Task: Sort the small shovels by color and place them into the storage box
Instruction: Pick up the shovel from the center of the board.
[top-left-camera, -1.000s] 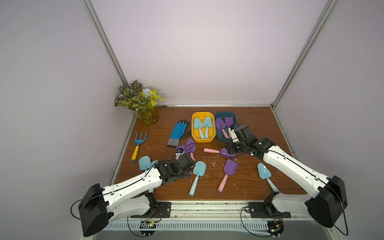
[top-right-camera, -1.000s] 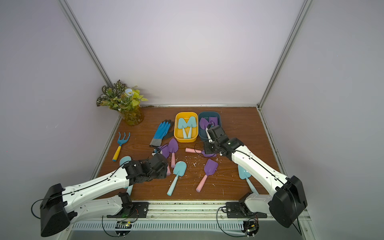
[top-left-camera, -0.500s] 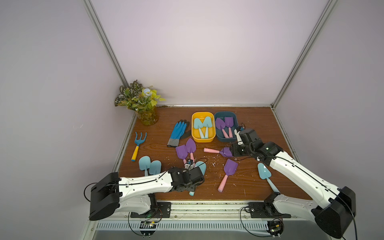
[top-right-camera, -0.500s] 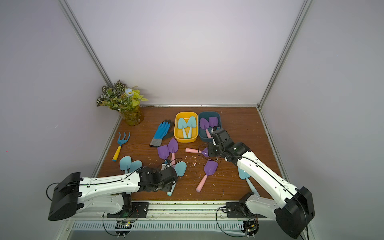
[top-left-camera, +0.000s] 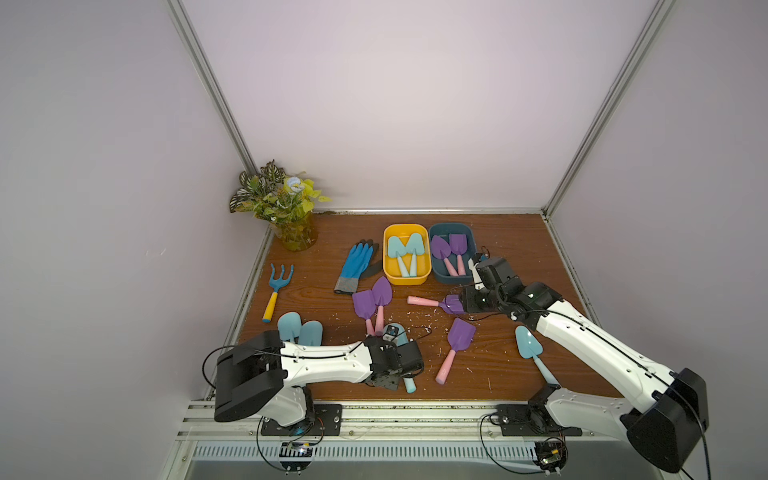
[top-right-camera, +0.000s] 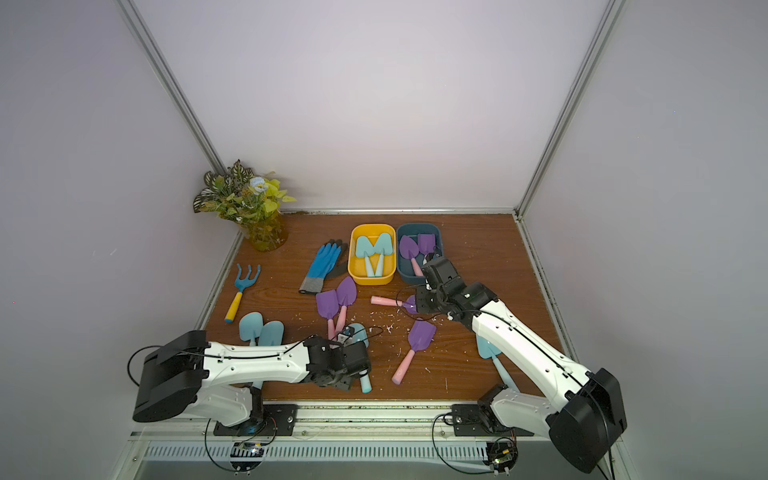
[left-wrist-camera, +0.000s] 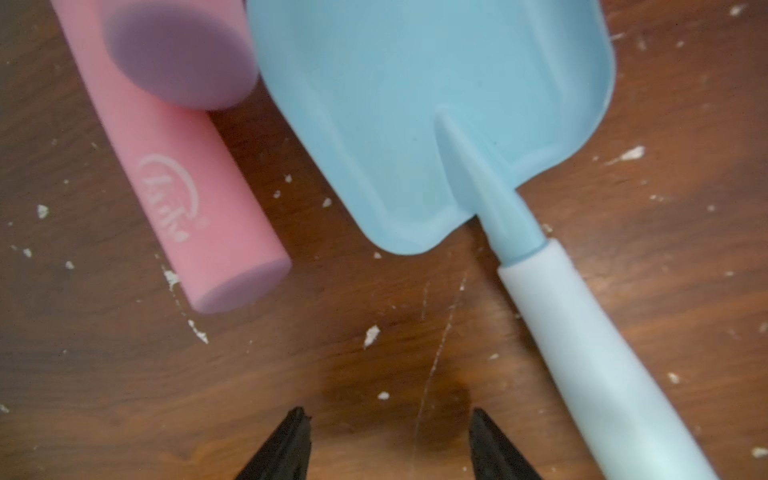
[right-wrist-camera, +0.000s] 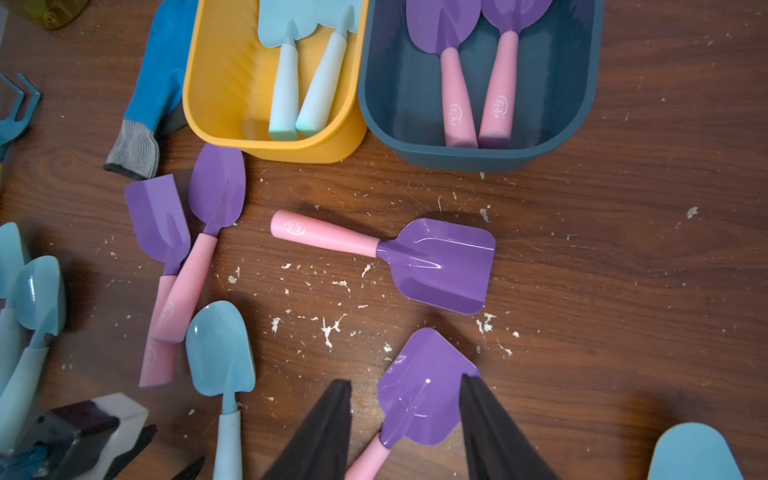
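Left end effector (left-wrist-camera: 388, 413) is down at the table, fingers apart, beside an aqua shovel (left-wrist-camera: 436, 104); I'm seeing right end effector (right-wrist-camera: 405, 384) gaping over a purple shovel (right-wrist-camera: 419, 401).

— Bright, even, from overhead in both top views; shadows soft and short; wide-angle stretch toward the edges.
— Dimmer close up; soft focus on the pale aqua-blue plastic shovel (left-wrist-camera: 436, 104); small glare spots on the glossy purple-bladed, pink-handled plastic shovel (right-wrist-camera: 428, 399).
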